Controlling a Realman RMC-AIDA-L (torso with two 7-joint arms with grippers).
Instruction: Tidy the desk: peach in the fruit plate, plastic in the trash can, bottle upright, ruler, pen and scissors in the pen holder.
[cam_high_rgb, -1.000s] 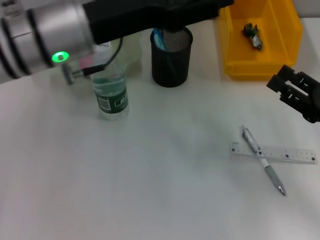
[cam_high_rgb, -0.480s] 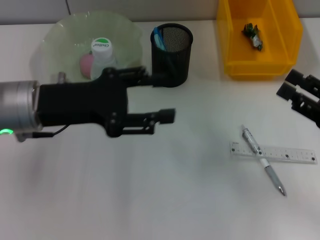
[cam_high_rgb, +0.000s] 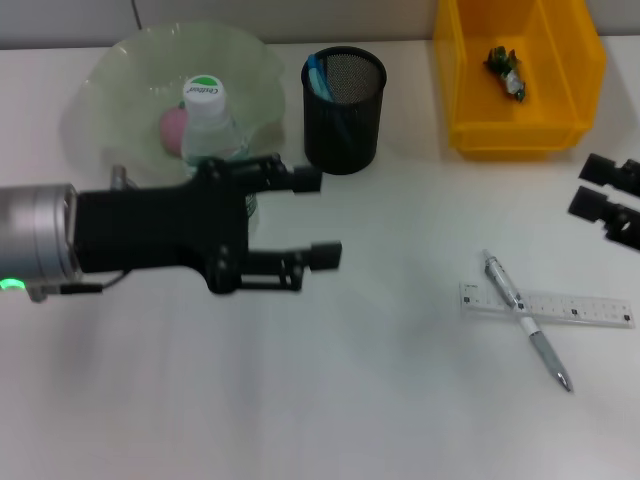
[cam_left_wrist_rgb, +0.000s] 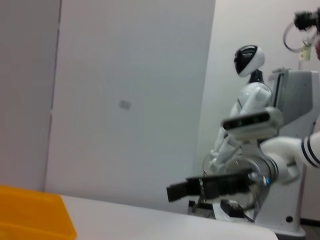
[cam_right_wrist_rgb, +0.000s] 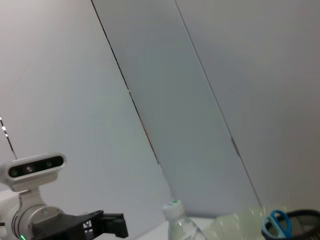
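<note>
Left gripper (cam_high_rgb: 312, 218): fingers spread wide, holding nothing; it hangs over the table just right of the bottle, one finger tip near the pen holder's base.
Right gripper (cam_high_rgb: 605, 195): at the right edge, near the yellow trash can's front corner; fingers apart with nothing between them.
Bottle (cam_high_rgb: 208, 120): upright, white cap with a green logo on top, standing at the near edge of the fruit plate, partly hidden by the left gripper's body.
Peach (cam_high_rgb: 173, 126): in the fruit plate (cam_high_rgb: 120, 75), far left, just behind the bottle.
Pen holder (cam_high_rgb: 342, 97): far centre, blue-handled scissors (cam_high_rgb: 318, 74) inside.
Trash can (cam_high_rgb: 510, 130): far right, a crumpled scrap of plastic (cam_high_rgb: 505, 70) lying in it.
Pen (cam_high_rgb: 524, 318): lying across the ruler (cam_high_rgb: 570, 305), near right on the table.
Change: half a second ago the left gripper sat slightly farther back; the right gripper has drawn farther toward the right edge.
</note>
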